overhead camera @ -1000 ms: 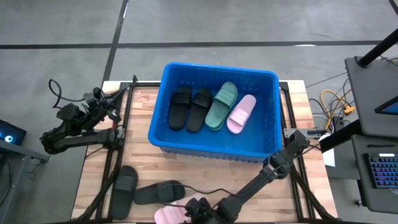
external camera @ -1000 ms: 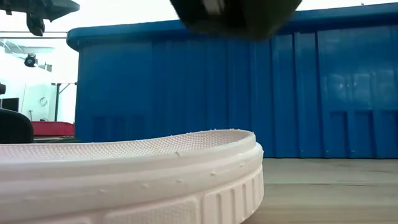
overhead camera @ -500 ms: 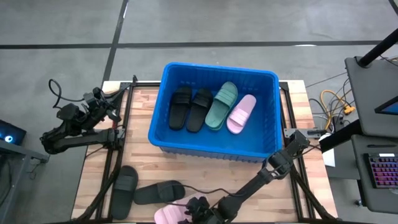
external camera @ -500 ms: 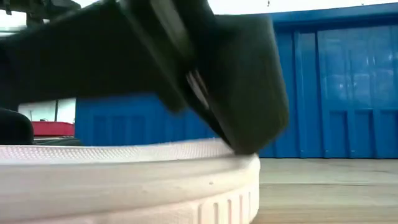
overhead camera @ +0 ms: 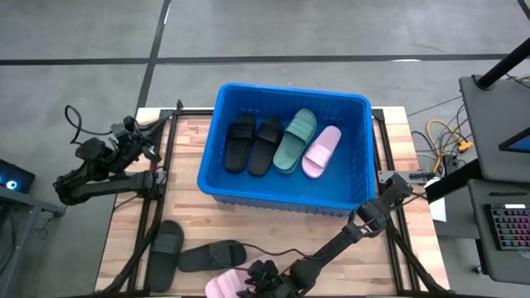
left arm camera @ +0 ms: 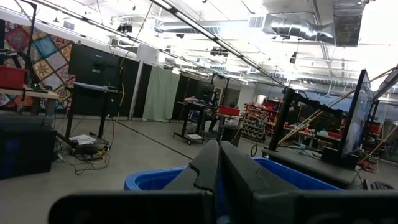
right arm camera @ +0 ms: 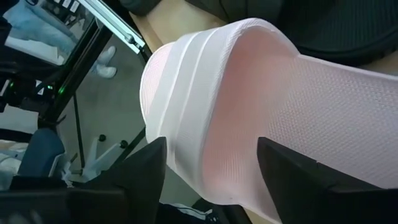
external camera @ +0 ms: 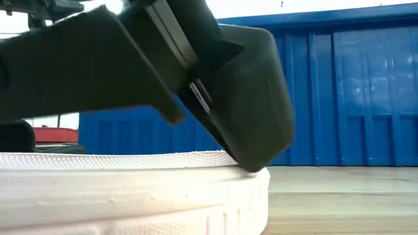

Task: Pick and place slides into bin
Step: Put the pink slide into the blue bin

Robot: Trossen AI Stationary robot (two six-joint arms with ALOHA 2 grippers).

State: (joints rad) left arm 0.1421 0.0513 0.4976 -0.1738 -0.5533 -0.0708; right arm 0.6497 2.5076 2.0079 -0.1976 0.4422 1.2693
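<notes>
Leftward, the left gripper (overhead camera: 155,139) waits shut, off the bin's (overhead camera: 217,189) side. Rightward, the right gripper (right arm camera: 208,163) stands open astride the pink slide's (right arm camera: 249,112) strap; light, squashy foam, best pinched across that band.

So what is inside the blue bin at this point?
The bin holds four slides side by side: two black, one green, one pink. Whatever lies under them on the floor is covered.
</notes>
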